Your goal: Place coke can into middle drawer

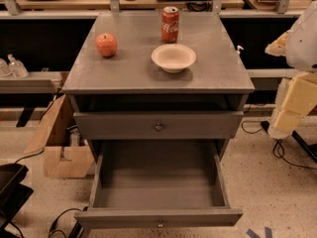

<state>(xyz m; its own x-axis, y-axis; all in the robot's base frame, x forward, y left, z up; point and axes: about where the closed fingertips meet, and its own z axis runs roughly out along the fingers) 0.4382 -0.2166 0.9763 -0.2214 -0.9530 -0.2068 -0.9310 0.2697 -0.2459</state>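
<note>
Camera view: gripper seemingly at right edge, apart from coke can.

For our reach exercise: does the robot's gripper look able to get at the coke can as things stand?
Probably yes. The gripper hangs right of the cabinet; the coke can stands upright near the back of its top, apart from the bowl and apple, with nothing over it.

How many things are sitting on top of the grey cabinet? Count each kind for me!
coke can: 1
red apple: 1
white bowl: 1
Total: 3
All three sit on the cabinet top. The gripper hangs at the right edge of the view, beside the cabinet and away from the can.
</note>
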